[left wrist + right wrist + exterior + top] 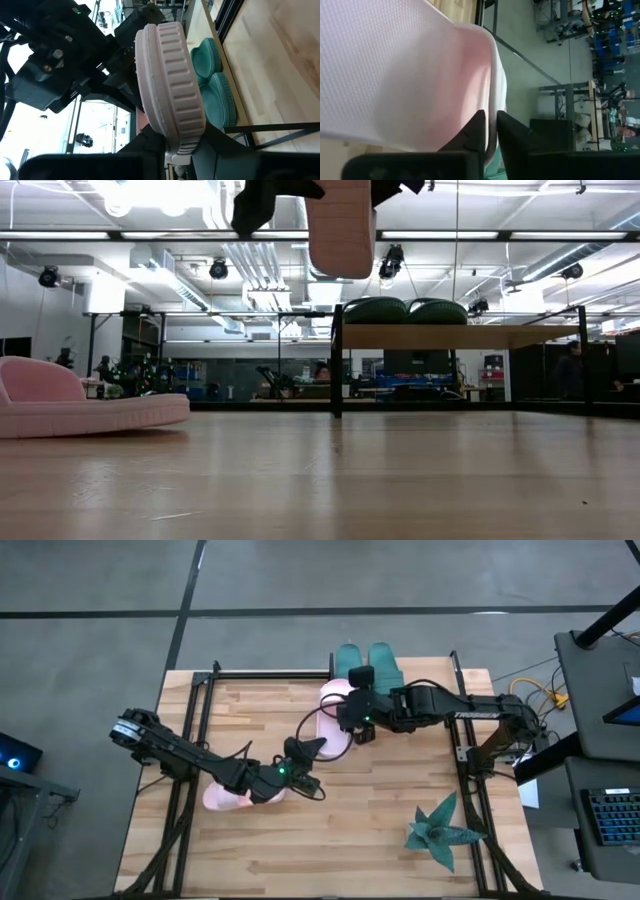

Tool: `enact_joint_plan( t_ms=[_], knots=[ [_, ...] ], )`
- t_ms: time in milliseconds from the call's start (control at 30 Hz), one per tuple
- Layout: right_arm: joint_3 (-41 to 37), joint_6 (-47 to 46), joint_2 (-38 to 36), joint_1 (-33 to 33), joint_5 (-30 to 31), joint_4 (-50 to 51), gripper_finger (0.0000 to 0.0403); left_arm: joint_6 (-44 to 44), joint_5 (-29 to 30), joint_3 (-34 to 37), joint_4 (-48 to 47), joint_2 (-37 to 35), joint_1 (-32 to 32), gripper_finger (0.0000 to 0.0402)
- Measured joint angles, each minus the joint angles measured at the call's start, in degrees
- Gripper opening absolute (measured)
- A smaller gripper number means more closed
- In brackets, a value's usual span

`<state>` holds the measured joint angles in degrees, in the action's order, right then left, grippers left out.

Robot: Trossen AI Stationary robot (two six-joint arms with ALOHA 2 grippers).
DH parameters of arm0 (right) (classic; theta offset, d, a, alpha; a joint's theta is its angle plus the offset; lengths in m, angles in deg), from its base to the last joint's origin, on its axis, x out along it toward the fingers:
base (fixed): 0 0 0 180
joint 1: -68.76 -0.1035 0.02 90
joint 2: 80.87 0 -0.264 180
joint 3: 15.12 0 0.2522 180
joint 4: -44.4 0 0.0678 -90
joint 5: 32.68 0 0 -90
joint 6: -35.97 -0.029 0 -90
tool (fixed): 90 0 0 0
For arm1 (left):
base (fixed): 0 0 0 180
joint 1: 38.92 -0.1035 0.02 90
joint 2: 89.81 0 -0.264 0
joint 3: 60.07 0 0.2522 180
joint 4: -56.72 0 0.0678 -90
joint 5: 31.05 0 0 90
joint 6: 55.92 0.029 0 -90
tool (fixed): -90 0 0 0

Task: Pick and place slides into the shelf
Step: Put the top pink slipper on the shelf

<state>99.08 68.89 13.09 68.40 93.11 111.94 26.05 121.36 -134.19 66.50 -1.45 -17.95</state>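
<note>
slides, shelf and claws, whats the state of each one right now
raised pale pink foam slide: up in the air, gripped at both ends
second pale pink foam slide: flat on the table, untouched
two dark teal foam slides: side by side on the shelf
light wood shelf with black uprights: upright, holding only the teal pair
left claw: closed on the raised slide
right claw: pinching its edge

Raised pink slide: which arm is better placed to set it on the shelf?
Right. The right gripper already clamps the raised pink slide near the shelf; the left gripper sits farther off, holding the slide's other end.
</note>
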Motion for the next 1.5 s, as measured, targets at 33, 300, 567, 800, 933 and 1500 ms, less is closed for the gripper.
enact_joint_plan(
  t_ms=[33,300,567,800,933,1500],
  knots=[
    [0.0,0.16,0.01,0.09,0.05,0.0,0.0026,-0.04,0.0,0.0,0.03,-0.02,0.0,0.0043],
    [-0.05,1.34,0.06,0.15,4.13,-0.06,0.001,-3.64,0.09,0.0,1.18,-0.04,-0.04,0.0076],
    [-0.13,0.58,-0.59,0.43,4.28,-0.01,0.0009,-14.87,-6.42,3.26,-2.7,-5.26,0.13,0.0168],
    [-0.19,3.3,-1.52,0.92,7.2,0.6,0.0009,-25.44,-11.4,10.17,-3.59,-15.3,0.1,0.0195],
    [-0.22,6.98,-4.35,1.05,7.54,0.49,0.0009,-32.4,-18.27,16.49,-3.59,-21.89,0.13,0.0196],
    [-21.29,12.84,-33.16,0.15,7.21,-8.76,0.0008,-41.21,-27.89,32.52,7.4,-32.16,0.13,0.0196]
  ],
)
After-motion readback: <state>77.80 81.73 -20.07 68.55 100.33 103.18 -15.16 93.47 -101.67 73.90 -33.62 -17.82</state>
